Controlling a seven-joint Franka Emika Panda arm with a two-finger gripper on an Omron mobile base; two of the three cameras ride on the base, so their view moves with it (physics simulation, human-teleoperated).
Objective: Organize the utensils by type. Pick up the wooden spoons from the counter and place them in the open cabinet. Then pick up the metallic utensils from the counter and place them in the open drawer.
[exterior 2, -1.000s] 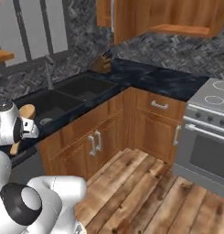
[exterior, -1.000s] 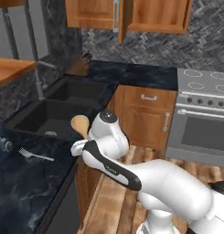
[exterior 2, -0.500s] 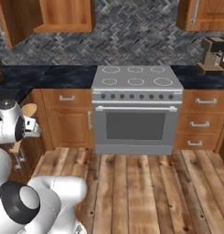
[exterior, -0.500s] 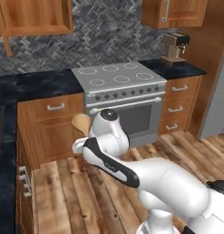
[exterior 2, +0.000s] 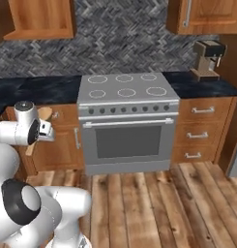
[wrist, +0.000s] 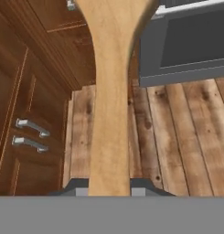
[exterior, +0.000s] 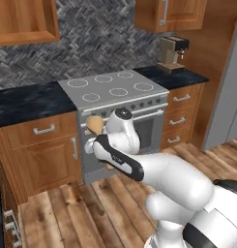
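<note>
since the earlier frames the base has swung round, so both base views now face the grey stove (exterior 2: 127, 123) rather than the sink corner; the gripper (wrist: 109, 186) still carries the large wooden spoon (wrist: 111, 91). its jaws pinch the handle, one fingertip on each side, the broad bowl reaching away from the hand. open plank floor (wrist: 177, 132) lies ahead, with low cabinets (wrist: 22, 105) close to one side. the left base view shows the spoon's bowl (exterior: 95, 125) before the oven door.

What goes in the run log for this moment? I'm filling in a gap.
gripper: shut on large tan wooden spoon | carried above plank floor | facing: grey oven | placed: not yet
</note>
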